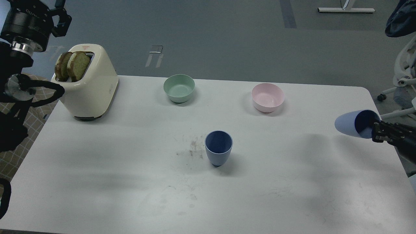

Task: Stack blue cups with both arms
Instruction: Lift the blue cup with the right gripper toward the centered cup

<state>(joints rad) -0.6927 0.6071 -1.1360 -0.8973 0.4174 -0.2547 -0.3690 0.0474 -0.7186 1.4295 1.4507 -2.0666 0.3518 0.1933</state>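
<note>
Over the desk's point(97, 182) right edge, right claw point(377, 130) clamped on a tipped cup's point(352, 125) rim; second cup point(218, 148) upright at centre. Left claw point(60, 14) raised by the toaster point(92, 84), state unclear. Best to right the held cup, align bases, then lower straight

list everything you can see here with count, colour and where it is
cups: 2, blue; one cup upright at table centre, the other cup tipped sideways in the right gripper above the right edge
green bowl: 1, mint, back centre
pink bowl: 1, pale pink, back right
toaster: 1, cream, back left
bread: 2 slices, brown, in the toaster slots
table: 1, white, scuffed
office chair: 1, white, on the floor at far right
left gripper: 1, black, raised at top left, holding nothing
right gripper: 1, black, at right edge, gripping the tipped cup's rim
</note>
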